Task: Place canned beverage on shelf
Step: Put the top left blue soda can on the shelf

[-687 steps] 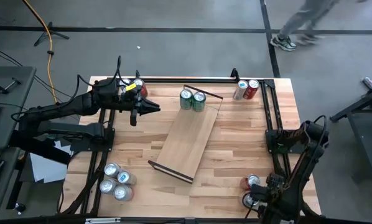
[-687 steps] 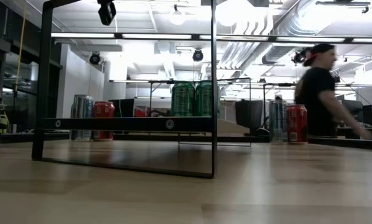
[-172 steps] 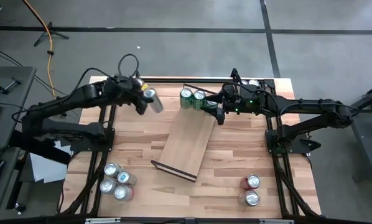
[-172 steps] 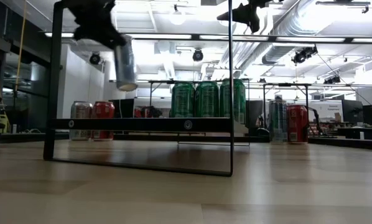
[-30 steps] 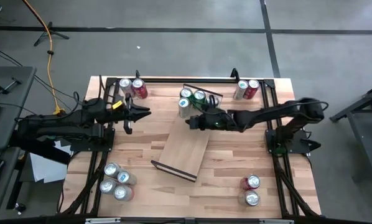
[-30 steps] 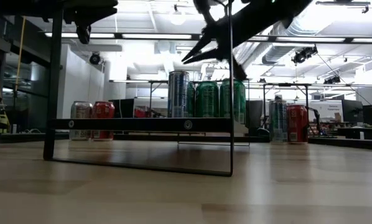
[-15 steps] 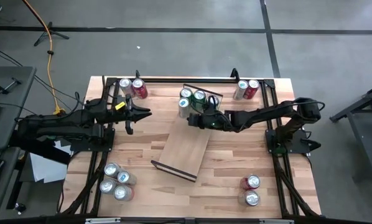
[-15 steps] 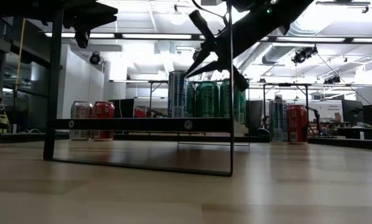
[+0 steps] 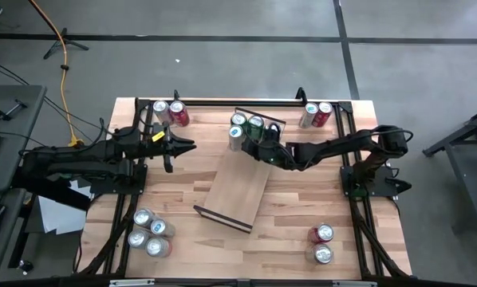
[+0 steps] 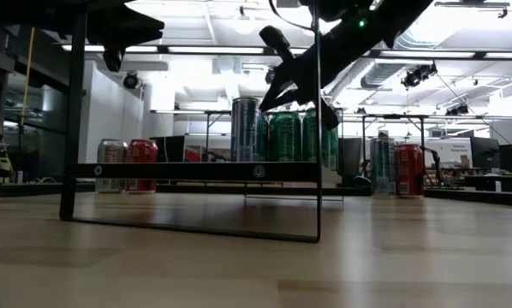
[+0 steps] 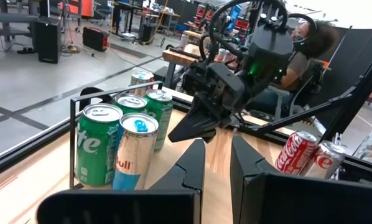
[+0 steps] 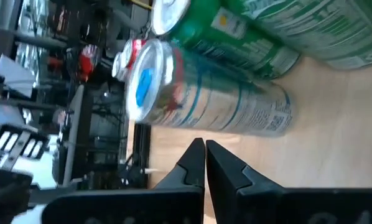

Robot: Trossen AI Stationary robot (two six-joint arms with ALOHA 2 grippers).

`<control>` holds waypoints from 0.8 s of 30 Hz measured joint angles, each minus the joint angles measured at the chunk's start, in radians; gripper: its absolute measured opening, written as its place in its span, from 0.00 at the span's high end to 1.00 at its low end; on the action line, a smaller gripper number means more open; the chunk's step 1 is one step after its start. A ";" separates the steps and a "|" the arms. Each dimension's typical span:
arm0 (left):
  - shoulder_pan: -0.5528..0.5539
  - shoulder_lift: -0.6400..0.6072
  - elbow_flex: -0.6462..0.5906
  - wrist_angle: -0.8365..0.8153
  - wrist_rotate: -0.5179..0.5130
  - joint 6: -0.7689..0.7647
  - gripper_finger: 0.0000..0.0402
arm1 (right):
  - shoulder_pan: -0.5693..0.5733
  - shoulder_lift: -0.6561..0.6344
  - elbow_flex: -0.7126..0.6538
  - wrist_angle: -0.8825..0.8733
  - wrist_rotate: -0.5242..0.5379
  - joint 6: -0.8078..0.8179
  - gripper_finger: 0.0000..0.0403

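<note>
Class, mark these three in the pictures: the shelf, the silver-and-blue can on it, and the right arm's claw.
shelf (image 9: 240,185): high view, bare middle of the board.
silver-and-blue can (image 10: 245,128): low view, side wall of the can.
right claw (image 9: 246,144): high view, shut fingertips beside the cans.

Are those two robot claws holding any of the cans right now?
No. The right gripper is shut and empty beside the silver can on the shelf; the left gripper is shut and empty too.
</note>
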 joint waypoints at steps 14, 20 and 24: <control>0.000 0.005 0.000 0.000 0.000 -0.001 0.99 | -0.018 0.117 0.000 0.134 -0.020 0.093 1.00; 0.000 0.005 0.000 0.000 0.000 -0.001 0.99 | -0.034 0.136 0.000 0.156 -0.019 0.124 1.00; 0.000 0.005 0.000 0.000 0.000 -0.001 0.99 | -0.045 0.136 0.000 0.160 -0.008 0.124 1.00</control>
